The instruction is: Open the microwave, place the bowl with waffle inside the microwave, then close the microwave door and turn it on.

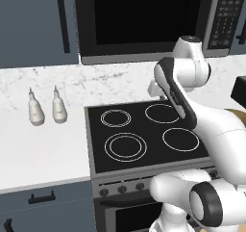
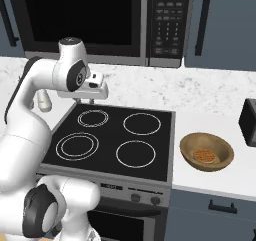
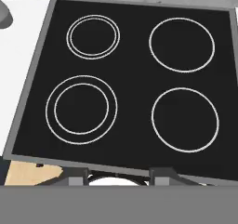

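The microwave [image 1: 144, 58] hangs above the stove with its keypad panel [image 2: 167, 20] on the right. The microwave door [image 2: 80, 17] is shut. The bowl with waffle [image 2: 206, 151] sits on the white counter right of the stove, upright, the waffle [image 2: 204, 156] flat inside it. My gripper [image 2: 86, 101] points down over the middle of the stove, toward its front edge, well below the microwave and far left of the bowl. In the hand view its fingertips [image 3: 120, 175] stand apart with nothing between them, so it is open.
The black four-ring stove [image 1: 144, 135] lies under the hand. Two pale bottles [image 1: 36, 111] [image 1: 58, 108] stand on the left counter. A dark boxy appliance [image 2: 248, 122] sits at the far right beside the bowl. Blue-grey cabinets [image 2: 220, 25] flank the microwave.
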